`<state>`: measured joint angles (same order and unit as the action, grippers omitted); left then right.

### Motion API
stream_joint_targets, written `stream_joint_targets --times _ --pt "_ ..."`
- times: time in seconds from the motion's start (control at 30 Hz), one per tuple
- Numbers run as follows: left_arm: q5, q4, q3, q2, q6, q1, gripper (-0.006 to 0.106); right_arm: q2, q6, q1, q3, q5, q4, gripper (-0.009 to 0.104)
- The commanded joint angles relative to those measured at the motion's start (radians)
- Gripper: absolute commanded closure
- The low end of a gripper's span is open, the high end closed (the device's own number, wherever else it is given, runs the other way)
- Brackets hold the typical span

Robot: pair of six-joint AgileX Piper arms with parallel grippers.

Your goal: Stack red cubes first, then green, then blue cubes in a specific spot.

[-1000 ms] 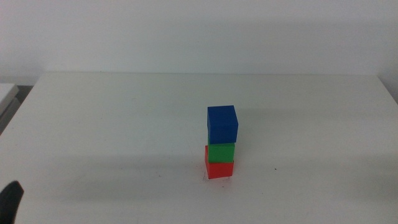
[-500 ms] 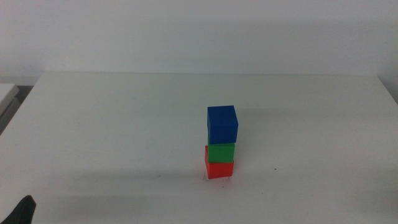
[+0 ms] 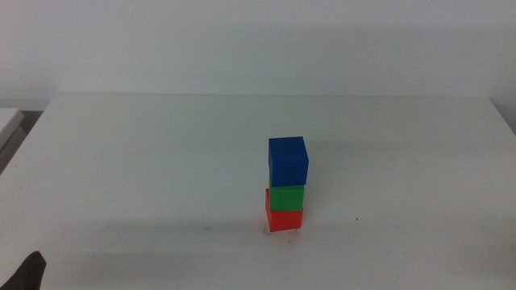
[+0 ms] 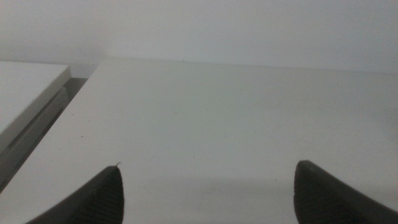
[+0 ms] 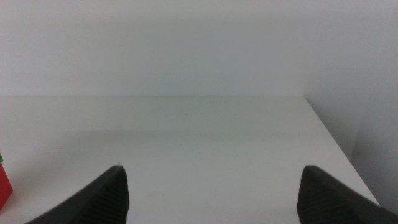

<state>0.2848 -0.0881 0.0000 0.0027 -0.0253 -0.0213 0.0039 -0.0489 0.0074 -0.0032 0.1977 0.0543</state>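
Note:
A stack of three cubes stands on the white table (image 3: 145, 161), a little right of the middle. The red cube (image 3: 284, 217) is at the bottom, the green cube (image 3: 287, 196) on it, the dark-blue cube (image 3: 288, 160) on top. Tiny dark specks of the spot (image 3: 300, 231) show at the red cube's base. My left gripper (image 4: 208, 193) is open and empty; only a dark tip of it (image 3: 31, 272) shows at the middle view's bottom left corner. My right gripper (image 5: 211, 193) is open and empty, out of the middle view. A sliver of the red cube (image 5: 4, 186) shows in the right wrist view.
A white object (image 3: 8, 121) lies beyond the table's left edge; it also shows in the left wrist view (image 4: 25, 93). A small dark speck (image 3: 356, 218) sits right of the stack. The table's right edge (image 5: 329, 140) shows in the right wrist view.
The left gripper's tip dropped lower at the bottom left corner of the middle view a second ago, then held still. The stack has not moved.

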Motion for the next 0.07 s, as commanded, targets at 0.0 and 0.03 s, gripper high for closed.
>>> stream_joint_targets --times 0.0,0.03 --pt "-0.013 0.001 0.0 -0.003 -0.002 0.002 0.007 -0.004 0.0 -0.007 0.003 -0.012 -0.012 0.003" --pt "-0.013 0.001 0.0 -0.003 -0.002 0.002 0.007 -0.004 0.0 -0.007 0.003 -0.012 -0.012 0.003"
